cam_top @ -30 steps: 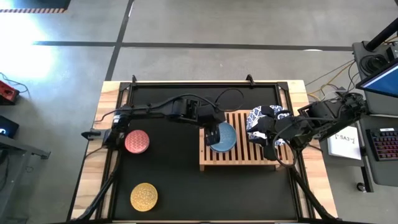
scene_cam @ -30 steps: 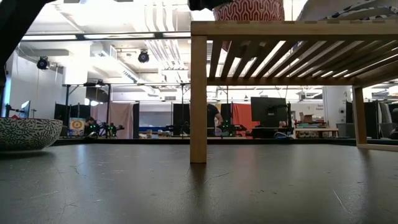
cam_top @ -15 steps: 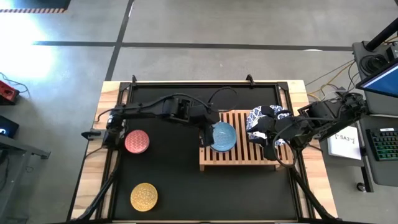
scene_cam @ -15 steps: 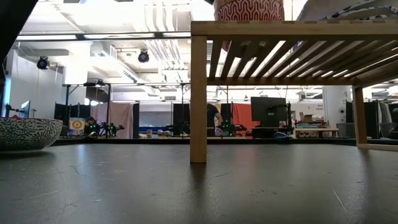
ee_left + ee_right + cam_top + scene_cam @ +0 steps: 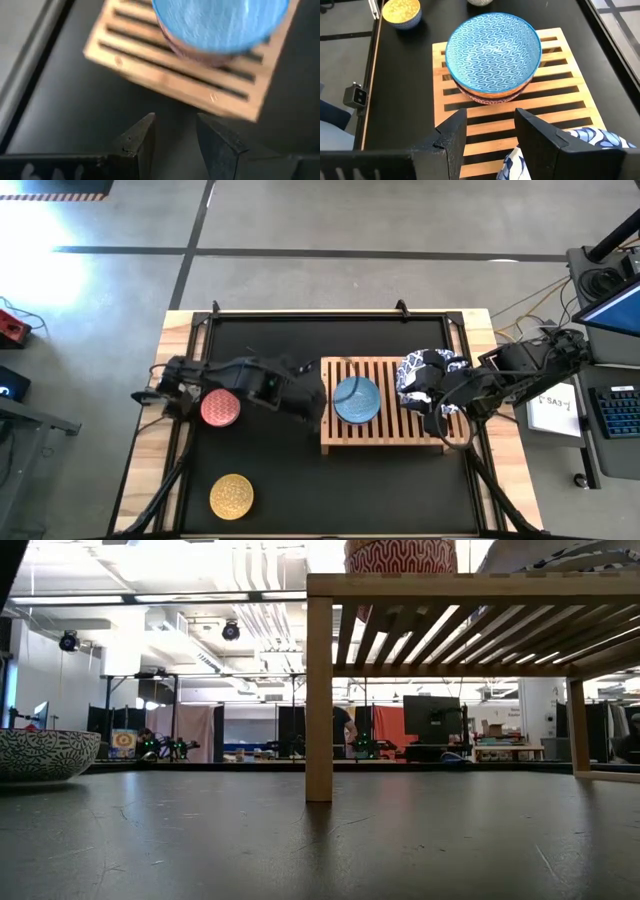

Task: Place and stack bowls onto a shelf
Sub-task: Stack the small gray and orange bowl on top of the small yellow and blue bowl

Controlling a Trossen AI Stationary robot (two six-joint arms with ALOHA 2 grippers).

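The light-wood slatted shelf stands right of the table's middle. On it the light blue bowl sits nested in a red-patterned bowl. A white, blue-patterned cloth is at the shelf's right end. My left gripper is open, over the mat just left of the shelf. My right gripper is open over the white cloth. A red bowl and a yellow bowl rest on the mat.
In the low view a bowl with a dark-patterned outside sits on the mat at the left, and the shelf's leg stands ahead. The black mat lies bare between the yellow bowl and the shelf. Cables and equipment sit beyond the table's right edge.
My left gripper has drawn back from the light blue bowl toward the table's left edge and is now off the shelf. The light blue bowl has stayed on the shelf, nested in the red-patterned bowl. My right arm has kept still.
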